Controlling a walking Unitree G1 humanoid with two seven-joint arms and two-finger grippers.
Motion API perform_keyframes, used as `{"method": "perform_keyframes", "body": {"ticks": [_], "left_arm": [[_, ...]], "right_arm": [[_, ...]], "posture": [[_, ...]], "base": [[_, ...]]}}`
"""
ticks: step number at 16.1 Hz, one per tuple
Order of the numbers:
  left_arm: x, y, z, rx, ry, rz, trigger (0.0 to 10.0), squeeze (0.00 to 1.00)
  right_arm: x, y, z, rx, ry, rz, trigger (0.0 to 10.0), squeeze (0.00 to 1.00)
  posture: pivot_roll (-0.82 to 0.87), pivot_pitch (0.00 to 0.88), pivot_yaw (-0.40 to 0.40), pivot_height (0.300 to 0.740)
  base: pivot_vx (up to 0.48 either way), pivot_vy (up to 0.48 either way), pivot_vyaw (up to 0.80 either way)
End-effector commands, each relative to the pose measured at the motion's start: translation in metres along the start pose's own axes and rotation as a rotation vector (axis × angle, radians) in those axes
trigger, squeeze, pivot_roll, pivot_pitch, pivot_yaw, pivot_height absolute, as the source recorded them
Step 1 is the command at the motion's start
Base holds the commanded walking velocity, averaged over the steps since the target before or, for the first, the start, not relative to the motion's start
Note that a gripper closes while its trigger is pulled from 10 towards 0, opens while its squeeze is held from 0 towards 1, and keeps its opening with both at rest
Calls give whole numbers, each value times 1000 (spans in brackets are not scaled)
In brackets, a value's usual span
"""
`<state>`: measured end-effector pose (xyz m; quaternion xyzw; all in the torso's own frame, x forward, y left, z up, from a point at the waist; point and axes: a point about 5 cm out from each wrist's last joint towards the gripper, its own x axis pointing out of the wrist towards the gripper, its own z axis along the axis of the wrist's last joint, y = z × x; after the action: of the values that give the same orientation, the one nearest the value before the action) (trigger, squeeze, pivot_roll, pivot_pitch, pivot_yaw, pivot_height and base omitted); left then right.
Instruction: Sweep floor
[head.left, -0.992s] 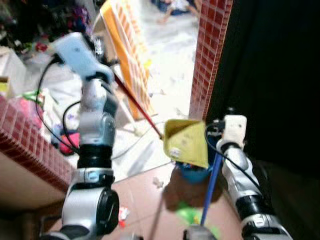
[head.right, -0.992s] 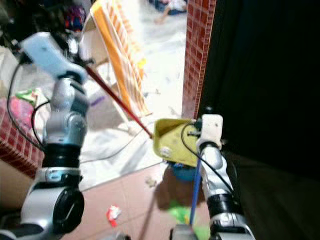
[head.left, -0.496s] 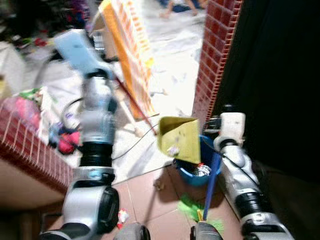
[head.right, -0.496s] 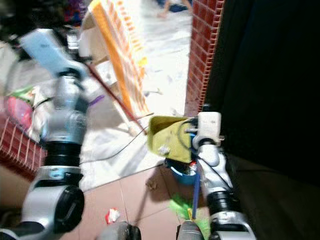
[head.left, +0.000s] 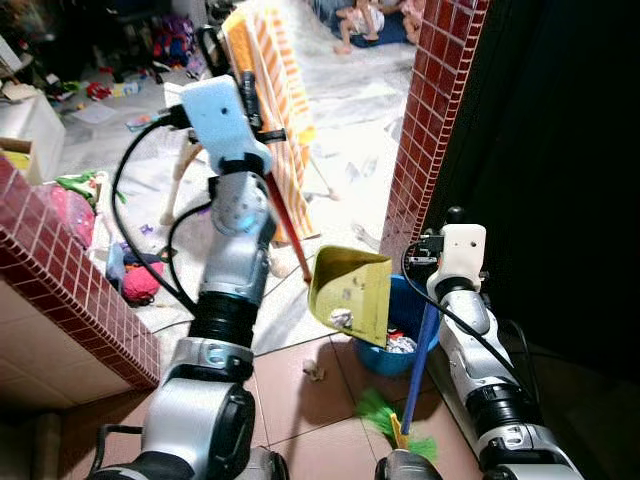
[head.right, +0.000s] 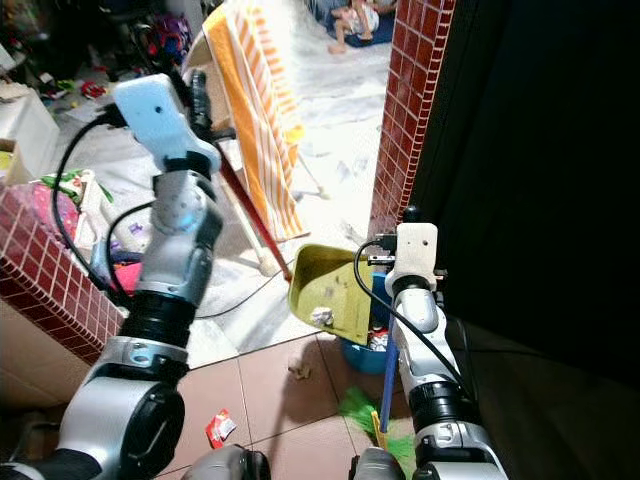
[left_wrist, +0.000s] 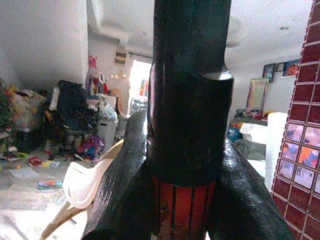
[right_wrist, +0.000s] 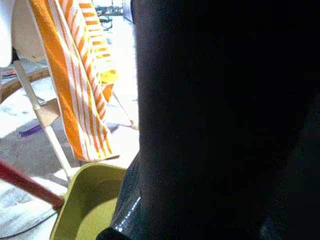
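A yellow-green dustpan (head.left: 352, 290) hangs tilted over a blue bin (head.left: 408, 345) that holds litter. A paper scrap (head.left: 342, 318) lies near the pan's lower lip. The pan's red handle (head.left: 290, 235) runs up to my left gripper (head.left: 248, 100), which is shut on it; in the left wrist view the fingers (left_wrist: 120, 190) clamp the red handle (left_wrist: 182, 210). My right gripper (head.left: 452, 218) is raised beside the brick pillar, shut on the blue broom handle (head.left: 420, 360). The green bristles (head.left: 385, 415) rest on the tiled floor.
A red brick pillar (head.left: 432, 120) stands just behind the bin, with a dark opening to its right. A low brick wall (head.left: 60, 290) is at my left. A chair with an orange striped towel (head.left: 275, 90) stands ahead. A red wrapper (head.right: 215, 428) lies on the tiles. A person (head.left: 370, 15) lies far back.
The camera has shifted and steadied. The dustpan has come down and leftward and now tips over the blue bin, which shows more fully. Both grippers keep their holds.
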<state>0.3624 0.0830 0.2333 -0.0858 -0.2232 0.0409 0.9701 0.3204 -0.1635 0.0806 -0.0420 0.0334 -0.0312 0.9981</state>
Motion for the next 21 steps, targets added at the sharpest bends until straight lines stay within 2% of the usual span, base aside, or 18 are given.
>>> {"method": "perform_keyframes", "body": {"ticks": [1, 4, 5, 8, 9, 13, 15, 18, 20, 21], "left_arm": [[1, -6, 7, 35, -68, -5, 10000, 0], [-1, -15, 4, 56, -68, -20, 10000, 0], [-5, -27, 5, 73, -97, -94, 10000, 0], [-12, -40, 5, 80, -129, -191, 10000, 0], [-20, -49, 3, 87, -141, -269, 10000, 0], [-33, -60, -4, 82, -149, -398, 10000, 0], [-35, -62, -3, 73, -155, -419, 10000, 0], [-35, -71, 8, 36, -199, -469, 10000, 0], [-39, -87, 22, -4, -247, -594, 10000, 0], [-40, -91, 23, -15, -247, -623, 10000, 0]], "right_arm": [[2, 4, 11, -6, -55, 14, 10000, 0], [2, 6, 11, -5, -56, 17, 10000, 0], [3, 7, 12, -4, -58, 18, 10000, 0], [3, 8, 12, -2, -59, 20, 10000, 0], [3, 9, 12, -1, -58, 22, 10000, 0], [2, 9, 10, -2, -57, 23, 10000, 0], [2, 9, 10, -2, -59, 21, 10000, 0], [2, 9, 10, -2, -58, 23, 10000, 0], [2, 10, 10, -3, -57, 26, 10000, 0], [2, 10, 10, -3, -57, 27, 10000, 0]], "posture": [[-148, 0, 71, 740], [-148, 0, 74, 740], [-143, 0, 74, 740], [-139, 0, 77, 740], [-139, 0, 78, 740], [-142, 0, 81, 740], [-142, 0, 81, 740], [-141, 0, 77, 740], [-139, 0, 75, 740], [-138, 0, 75, 740]], "base": [[0, 0, 0], [0, 0, 0], [0, 0, 0], [0, 0, 0], [0, 0, 0], [0, 0, 0], [0, 0, 0], [0, 0, 0], [0, 0, 0], [0, 0, 0]]}}
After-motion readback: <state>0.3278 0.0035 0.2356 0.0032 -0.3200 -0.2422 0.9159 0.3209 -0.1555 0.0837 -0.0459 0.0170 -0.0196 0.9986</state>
